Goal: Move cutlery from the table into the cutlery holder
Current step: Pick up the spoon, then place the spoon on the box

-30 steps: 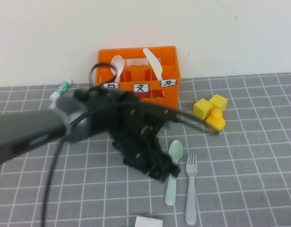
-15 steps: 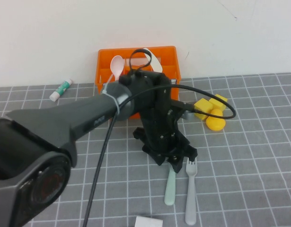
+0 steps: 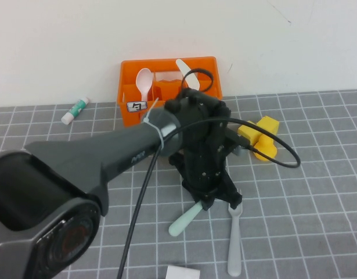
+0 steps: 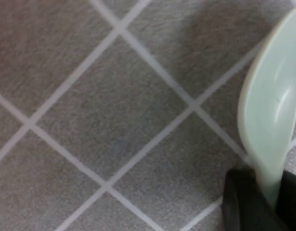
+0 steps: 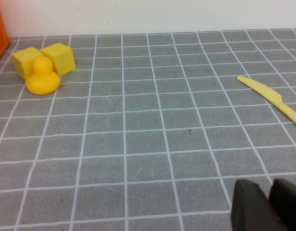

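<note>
My left gripper (image 3: 216, 199) is low over the table (image 3: 306, 192), in front of the orange cutlery holder (image 3: 166, 93). It is shut on the neck of the mint green spoon (image 3: 184, 220), whose handle sticks out toward the front left. In the left wrist view the spoon's bowl (image 4: 275, 110) shows just past my fingers (image 4: 241, 202). The grey fork (image 3: 234, 238) lies right beside the gripper. A pale pink spoon (image 3: 144, 79) and a cream-white knife (image 3: 184, 71) stand in the holder. My right gripper (image 5: 270, 204) is shut and empty high over the table, and is out of the high view.
Yellow cubes and a yellow duck (image 3: 260, 138) sit right of the holder, and show in the right wrist view too (image 5: 42, 79). A yellow knife (image 5: 273, 98) lies on the table in that view. A glue stick (image 3: 74, 110) lies far left. A white object (image 3: 183, 272) is at the front edge.
My left arm swung right and came down on the mint spoon and closed on it. The spoon's handle has turned from pointing straight to the front to pointing front-left.
</note>
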Robot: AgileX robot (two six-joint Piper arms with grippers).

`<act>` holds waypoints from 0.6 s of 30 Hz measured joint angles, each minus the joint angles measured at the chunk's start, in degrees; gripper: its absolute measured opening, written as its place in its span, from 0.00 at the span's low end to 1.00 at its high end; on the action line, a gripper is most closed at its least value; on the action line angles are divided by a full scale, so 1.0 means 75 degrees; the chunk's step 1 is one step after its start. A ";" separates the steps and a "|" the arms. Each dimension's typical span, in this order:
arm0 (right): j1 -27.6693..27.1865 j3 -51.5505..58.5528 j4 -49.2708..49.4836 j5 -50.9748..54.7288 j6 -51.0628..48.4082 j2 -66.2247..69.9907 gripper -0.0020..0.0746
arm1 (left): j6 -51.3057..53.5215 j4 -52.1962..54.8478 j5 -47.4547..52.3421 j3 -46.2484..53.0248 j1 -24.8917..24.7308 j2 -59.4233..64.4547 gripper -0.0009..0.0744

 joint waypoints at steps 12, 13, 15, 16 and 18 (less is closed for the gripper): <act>0.0000 0.0000 0.0000 0.0000 0.0000 0.0000 0.14 | 0.0843 -0.0375 0.0137 0.0033 -0.0326 -0.1380 0.12; 0.0000 0.0000 0.0000 0.0000 0.0000 0.0000 0.14 | 0.0934 -0.0392 0.0070 0.0064 -0.0326 -0.1631 0.12; 0.0000 0.0000 0.0000 0.0000 0.0000 0.0000 0.14 | 0.1010 -0.0358 -0.0149 0.0273 -0.0331 -0.2107 0.12; 0.0000 0.0000 0.0000 0.0000 0.0000 0.0000 0.14 | 0.1010 -0.0296 -0.0303 0.0457 -0.0331 -0.2381 0.12; 0.0000 0.0000 0.0000 0.0000 0.0000 0.0000 0.14 | 0.1010 -0.0118 -0.0734 0.0913 -0.0331 -0.2882 0.12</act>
